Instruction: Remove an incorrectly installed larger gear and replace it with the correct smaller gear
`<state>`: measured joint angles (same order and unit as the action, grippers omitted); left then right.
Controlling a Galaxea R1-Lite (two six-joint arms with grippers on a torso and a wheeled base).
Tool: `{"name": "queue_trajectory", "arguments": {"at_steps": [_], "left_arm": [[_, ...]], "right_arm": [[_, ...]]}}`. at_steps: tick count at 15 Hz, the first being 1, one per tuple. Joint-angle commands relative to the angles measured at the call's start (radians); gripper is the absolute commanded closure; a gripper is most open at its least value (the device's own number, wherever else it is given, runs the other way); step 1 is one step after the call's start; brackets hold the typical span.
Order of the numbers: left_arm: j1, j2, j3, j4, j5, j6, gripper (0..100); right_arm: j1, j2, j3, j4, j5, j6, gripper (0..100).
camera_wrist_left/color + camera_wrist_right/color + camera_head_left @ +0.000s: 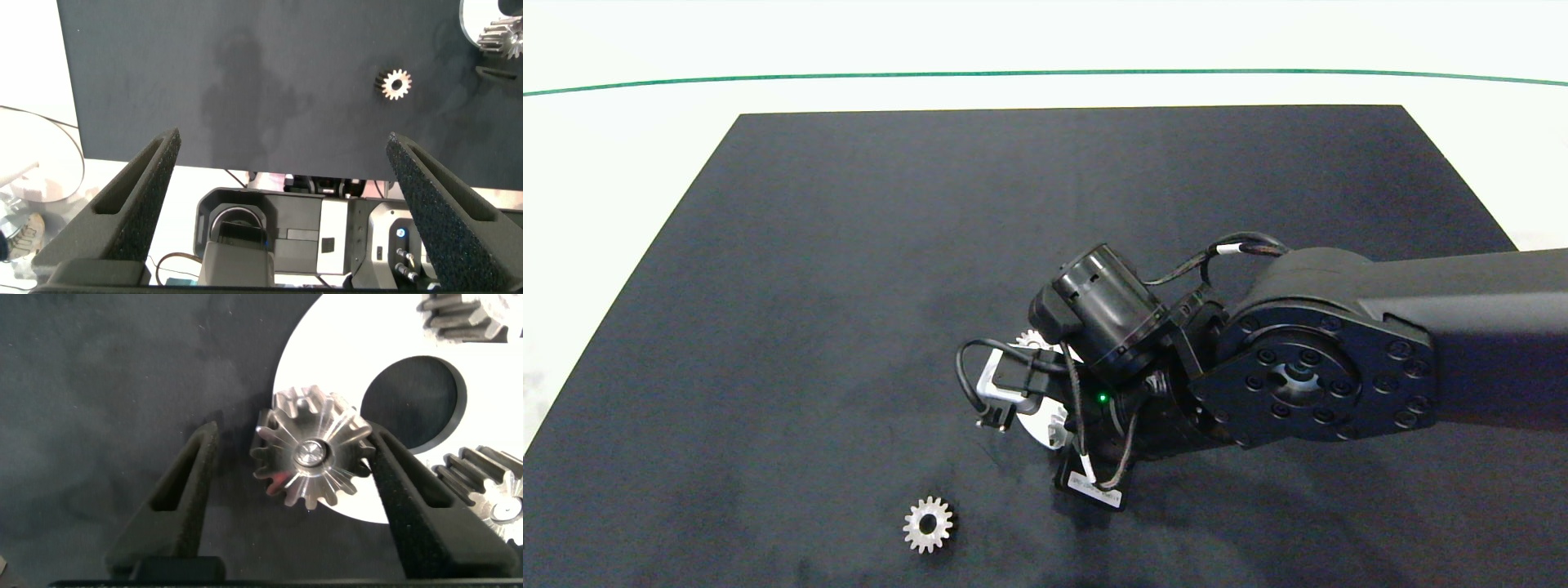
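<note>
The larger gear (pixel 309 453), shiny with long pointed teeth, sits on a pin at the rim of a white round plate (pixel 327 343). My right gripper (pixel 296 439) is open and straddles it: one finger touches its teeth, the other stands a little off. In the head view this gear shows beside the right wrist (pixel 1111 318). The smaller gear (pixel 928 525) lies loose on the black mat near the front edge, also seen from the left wrist (pixel 396 83). My left gripper (pixel 283 137) is open and empty, back beyond the mat's edge.
Two compact blunt-toothed gears (pixel 462 314) (pixel 490 486) stand on the same plate around its dark centre hole (pixel 413 400). The black mat (pixel 849 245) lies on a white table. The robot's base shows below the left gripper.
</note>
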<state>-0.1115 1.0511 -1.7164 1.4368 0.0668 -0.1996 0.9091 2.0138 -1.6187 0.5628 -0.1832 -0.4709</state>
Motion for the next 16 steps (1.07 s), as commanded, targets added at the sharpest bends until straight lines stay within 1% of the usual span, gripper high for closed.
{"name": "queue_trajectory", "arguments": {"at_steps": [1,8,13,15,16], "left_arm": [[0.000,0.000,0.000,0.008,0.001,-0.001,0],[-0.002,-0.002,0.000,0.008,0.001,-0.001,0],[-0.002,-0.002,0.000,0.007,0.001,-0.001,0],[-0.002,-0.003,0.000,0.007,0.001,-0.001,0],[-0.002,-0.003,0.000,0.007,0.001,-0.001,0]], "right_arm": [[-0.004,-0.001,0.000,0.003,-0.001,-0.003,36],[-0.030,-0.006,0.017,0.003,-0.001,-0.006,51],[-0.029,-0.003,0.016,0.002,-0.001,-0.006,61],[-0.029,-0.003,0.017,-0.011,-0.001,-0.006,64],[-0.029,-0.004,0.019,-0.011,-0.001,-0.011,67]]}}
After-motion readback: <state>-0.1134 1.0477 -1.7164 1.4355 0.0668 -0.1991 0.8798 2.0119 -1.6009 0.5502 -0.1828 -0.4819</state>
